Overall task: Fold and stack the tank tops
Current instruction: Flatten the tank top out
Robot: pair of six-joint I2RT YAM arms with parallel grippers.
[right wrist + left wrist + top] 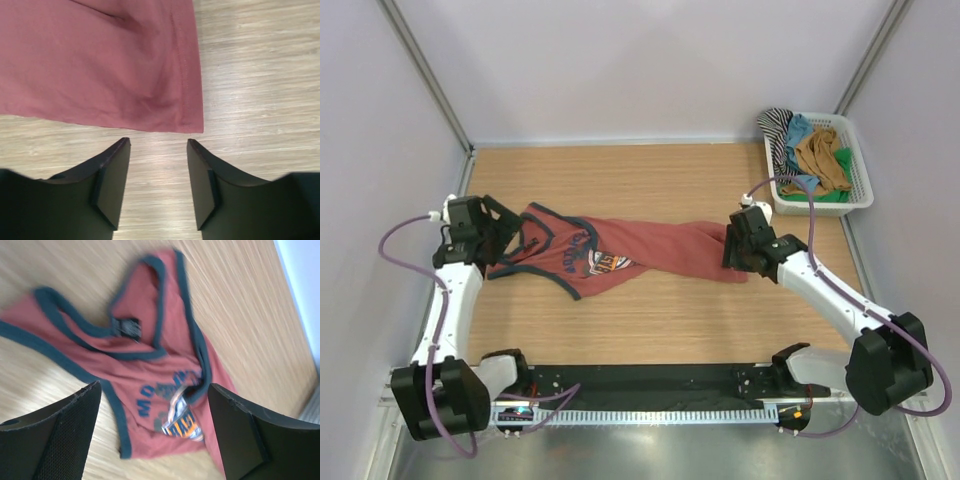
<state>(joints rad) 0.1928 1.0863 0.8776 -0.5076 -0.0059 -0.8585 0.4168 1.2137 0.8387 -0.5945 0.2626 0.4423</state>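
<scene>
A rust-red tank top [640, 250] with navy trim and a blue-orange chest print lies rumpled across the wooden table, straps to the left and hem to the right. My left gripper [508, 236] hovers over the strap end, open, with nothing between its fingers. In the left wrist view the tank top [150, 340] lies below the open left gripper [154, 387]. My right gripper [732, 246] is at the hem end. In the right wrist view the right gripper [158, 141] stands open just short of the hem corner [192, 125], apart from the cloth.
A white basket [862, 186] at the back right holds more tank tops: ochre-brown [825, 155], striped [778, 125], blue [800, 130] and green [835, 196]. Walls enclose the table on three sides. A black rail [650, 380] runs along the near edge.
</scene>
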